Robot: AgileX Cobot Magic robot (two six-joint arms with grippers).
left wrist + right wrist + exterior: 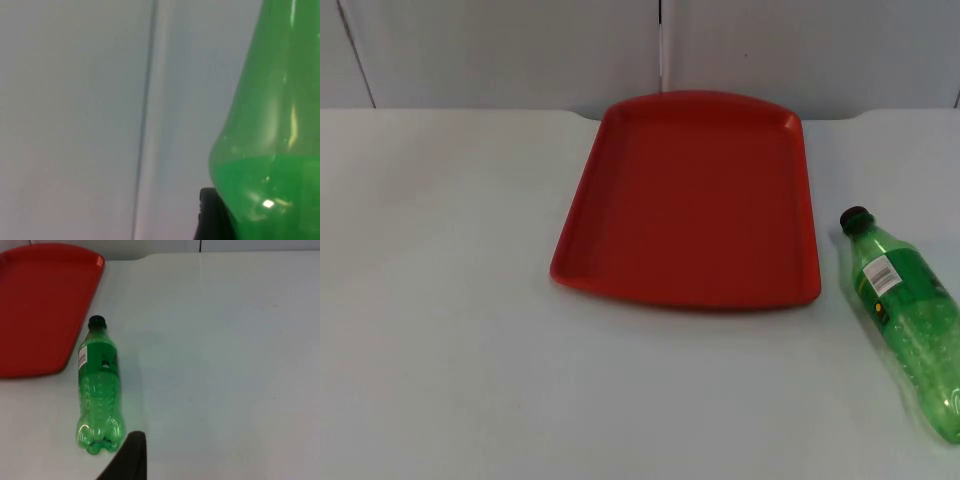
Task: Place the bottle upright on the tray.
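Bottle (910,320), ribbed green plastic, beside glossy tray (690,200)

The left gripper (214,219) appears as a dark, rounded black shape close against the curved wall of the green bottle (270,150); the bottle's wall overlaps it, and whether the two touch cannot be told. The left wrist points along this gripper past the bottle's side.

The right gripper (128,460) appears as a black, tapering shape over the white table, just beside the base end of the lying bottle. Contact between them cannot be told. The right wrist faces along the bottle's length, from its base toward its cap, so this gripper stands at the end away from the cap
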